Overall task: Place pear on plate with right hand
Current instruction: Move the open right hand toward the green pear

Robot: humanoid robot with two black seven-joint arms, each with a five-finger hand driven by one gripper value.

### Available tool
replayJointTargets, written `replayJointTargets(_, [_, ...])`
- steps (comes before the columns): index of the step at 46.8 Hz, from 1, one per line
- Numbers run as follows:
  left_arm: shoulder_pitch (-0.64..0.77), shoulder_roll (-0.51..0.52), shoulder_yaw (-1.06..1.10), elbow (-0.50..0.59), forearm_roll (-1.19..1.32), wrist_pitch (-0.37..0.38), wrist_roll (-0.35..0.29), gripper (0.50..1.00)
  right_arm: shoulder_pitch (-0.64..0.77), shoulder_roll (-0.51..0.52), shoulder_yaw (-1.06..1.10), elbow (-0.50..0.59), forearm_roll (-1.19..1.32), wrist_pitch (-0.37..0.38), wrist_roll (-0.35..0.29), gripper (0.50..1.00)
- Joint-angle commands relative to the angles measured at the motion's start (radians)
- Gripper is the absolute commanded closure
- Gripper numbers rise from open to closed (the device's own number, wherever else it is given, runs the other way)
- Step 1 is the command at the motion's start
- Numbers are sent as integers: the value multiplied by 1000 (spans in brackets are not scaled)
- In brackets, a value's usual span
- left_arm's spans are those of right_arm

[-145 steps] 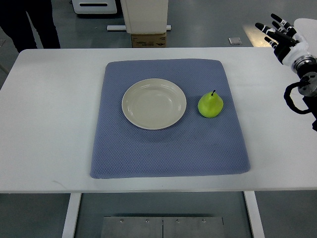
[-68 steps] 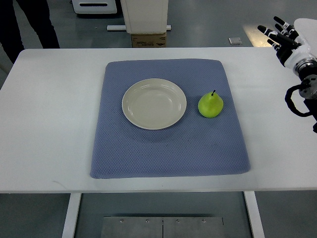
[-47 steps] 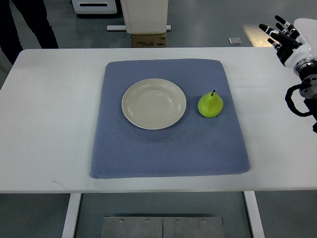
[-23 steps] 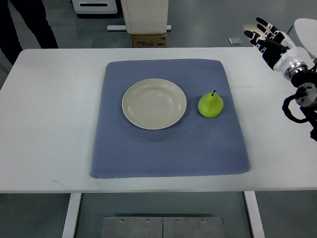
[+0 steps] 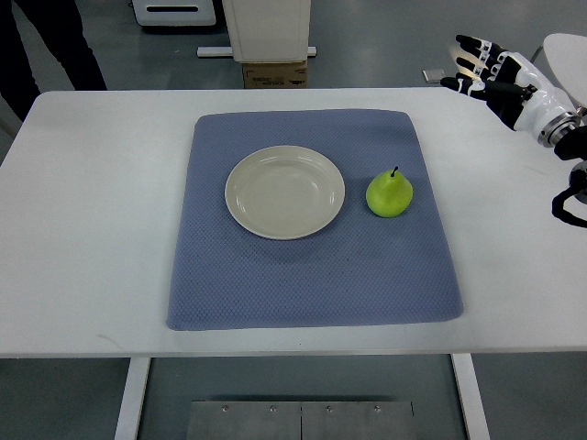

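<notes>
While the green pear [image 5: 390, 193] sits untouched on the blue mat [image 5: 312, 275], just right of the cream plate [image 5: 285, 192] with a sliver of mat showing between them, the right robot hand [image 5: 500, 77] hangs over the far right corner of the white surface [image 5: 92, 211], fingers spread apart and holding nothing. My guess is it's staged up there so it can swing in toward the pear without clipping anything, and the open fingers look like prep for a grab.

Pear is stem-up, leaning a bit, toward the mat's right edge, so it's on the side the arm comes from. Makes sense for a right-handed pick. The plate is bare and sits mid-mat, slightly toward the far edge, so the carry would be a short hop left.

Plenty of room: bare surface all around the mat, nothing between hand and pear. Only thing I'd watch is the pear rolling if it gets nudged. No left arm visible. Someone's dark trouser legs [image 5: 46, 41] stand past the far left corner, well clear.
</notes>
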Motion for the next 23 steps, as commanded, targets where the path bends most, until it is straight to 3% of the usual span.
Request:
replayJointTargets(1, [0, 0, 0, 0, 0, 0, 0, 500, -2, -30, -1, 58, -20, -2, 18, 500])
replayJointTargets(14, [0, 0, 0, 0, 0, 0, 0, 500, -5, -118, -58, 185, -137, -24, 34, 500])
replayJointTargets(23, [0, 0, 0, 0, 0, 0, 0, 500, -6, -145, -121, 254, -220, -78, 57, 500])
